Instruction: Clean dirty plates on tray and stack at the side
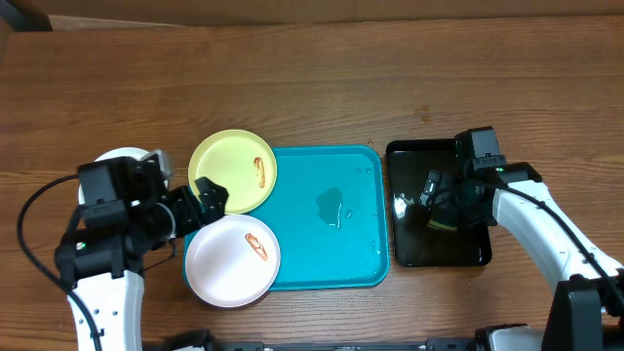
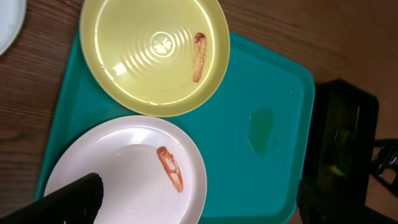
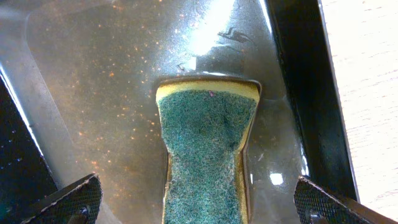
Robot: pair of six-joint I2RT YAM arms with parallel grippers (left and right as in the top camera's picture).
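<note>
The green-topped yellow foam sponge (image 3: 205,143) is centred within the fully spread, empty right gripper (image 3: 199,208), long axis crosswise to closure

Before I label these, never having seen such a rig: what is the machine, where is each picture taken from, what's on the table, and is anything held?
These are two robot arms at a wooden table, each ending in a two-finger gripper. One picture looks down from overhead; the other two come from cameras on the wrists. A large turquoise plastic tray carries a round pale lime-green plate and a round white plate, each with a reddish-brown smear. Right of it, a smaller black tray holds a green-and-yellow sponge. The left gripper hovers over the plates, the right gripper over the sponge; both are open and hold nothing.
</note>
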